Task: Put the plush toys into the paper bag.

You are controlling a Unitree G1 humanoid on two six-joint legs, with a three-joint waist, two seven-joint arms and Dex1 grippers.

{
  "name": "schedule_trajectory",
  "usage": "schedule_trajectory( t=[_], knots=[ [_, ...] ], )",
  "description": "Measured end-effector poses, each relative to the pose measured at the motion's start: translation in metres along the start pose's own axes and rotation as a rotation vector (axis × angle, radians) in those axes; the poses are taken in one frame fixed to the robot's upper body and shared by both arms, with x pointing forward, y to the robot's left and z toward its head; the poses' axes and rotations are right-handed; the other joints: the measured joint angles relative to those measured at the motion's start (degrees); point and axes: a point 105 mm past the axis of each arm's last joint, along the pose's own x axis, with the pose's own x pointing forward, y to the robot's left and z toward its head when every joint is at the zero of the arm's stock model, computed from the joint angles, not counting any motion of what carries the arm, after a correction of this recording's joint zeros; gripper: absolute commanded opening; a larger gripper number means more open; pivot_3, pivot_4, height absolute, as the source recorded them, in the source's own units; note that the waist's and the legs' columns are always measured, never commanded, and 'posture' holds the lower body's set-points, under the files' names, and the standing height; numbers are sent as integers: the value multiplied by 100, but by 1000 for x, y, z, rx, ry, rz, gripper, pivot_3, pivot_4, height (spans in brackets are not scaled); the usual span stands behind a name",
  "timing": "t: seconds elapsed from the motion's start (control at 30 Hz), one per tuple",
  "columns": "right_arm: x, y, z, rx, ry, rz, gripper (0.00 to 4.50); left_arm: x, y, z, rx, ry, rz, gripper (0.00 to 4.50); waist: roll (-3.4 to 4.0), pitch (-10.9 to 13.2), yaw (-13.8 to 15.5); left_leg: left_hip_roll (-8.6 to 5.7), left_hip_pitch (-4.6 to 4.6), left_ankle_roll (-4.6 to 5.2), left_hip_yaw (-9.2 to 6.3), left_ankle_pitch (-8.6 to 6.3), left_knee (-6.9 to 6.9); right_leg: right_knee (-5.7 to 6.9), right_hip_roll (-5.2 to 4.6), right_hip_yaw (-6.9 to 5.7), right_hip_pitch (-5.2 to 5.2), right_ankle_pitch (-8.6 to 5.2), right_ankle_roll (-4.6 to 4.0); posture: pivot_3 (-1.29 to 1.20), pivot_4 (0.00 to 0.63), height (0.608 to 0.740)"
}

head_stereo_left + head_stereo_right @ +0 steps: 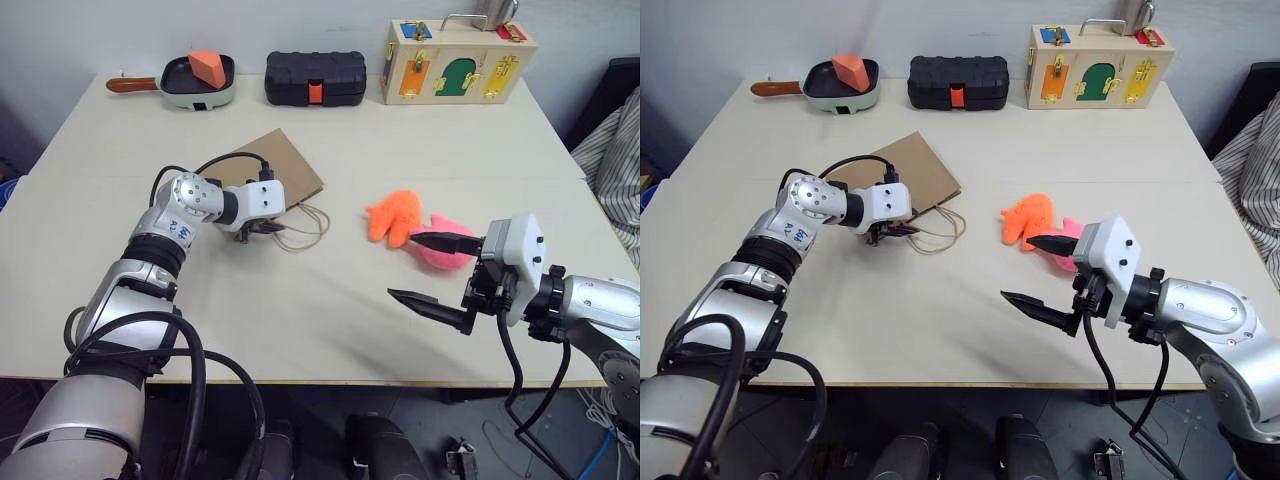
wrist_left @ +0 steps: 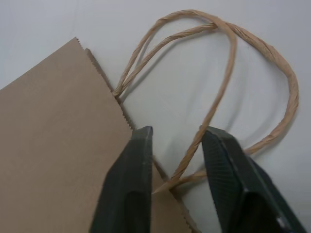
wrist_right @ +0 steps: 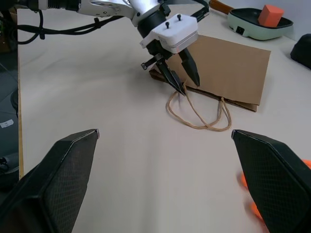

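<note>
The brown paper bag [image 1: 285, 170] lies flat on the table, its two cord handles [image 1: 305, 228] spread toward the toys. My left gripper [image 2: 175, 133] is at the bag's mouth edge, its fingers a narrow gap apart with one handle cord running between them. The right wrist view shows it there too. The orange plush toy [image 1: 393, 217] lies to the right of the bag. The pink plush toy [image 1: 441, 259] lies beside it, partly hidden by a finger of my right gripper [image 1: 401, 265]. That gripper hovers wide open just in front of the toys, holding nothing.
Along the table's far edge stand a pan [image 1: 197, 92] holding an orange wedge block, a black ribbed case [image 1: 315, 77] and a wooden lock box [image 1: 458, 60]. Striped fabric [image 1: 610, 160] hangs off the table's right side.
</note>
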Motion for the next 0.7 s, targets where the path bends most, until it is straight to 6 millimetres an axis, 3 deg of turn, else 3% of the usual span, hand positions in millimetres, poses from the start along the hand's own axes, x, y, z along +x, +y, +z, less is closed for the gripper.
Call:
schedule_trajectory(
  t=[0.07, 0.27, 0.4, 0.53, 0.7],
  knots=[
    [-1, 1, -3, 10, 8, -1, 4500, 3, -3, 0, -9, -2, -11, 51, 0, 0, -1, 0, 0, 0, 1, 0, 0, 1, 0, 0, 0, 0, 0, 0, 150, 740],
    [-4, 2, -11, 11, 46, -6, 4500, 1, -9, 5, -30, -49, -80, 21, 0, 0, -14, 1, 0, 0, 2, 0, -1, 2, 1, 0, -1, 0, 0, 0, 150, 740],
    [-6, 6, -16, 30, 56, 16, 4500, -22, -24, 8, -62, -152, -192, 21, 0, 0, -48, 4, 1, -1, 2, 0, 0, 4, 1, 1, -1, 0, 0, 0, 150, 740],
    [-13, 15, -17, 53, 63, 76, 4500, -55, -62, 4, -146, -226, -352, 21, 1, 0, -79, 7, 1, -1, -6, 1, 3, 4, 2, 1, 3, 0, 0, 0, 150, 740],
    [-17, 23, -18, 63, 64, 123, 4500, -84, -84, 35, -251, -368, -418, 21, 0, -1, -11, 5, 6, 3, -9, -1, 15, 0, -2, 3, 20, 0, 0, 0, 150, 740]
  ],
)
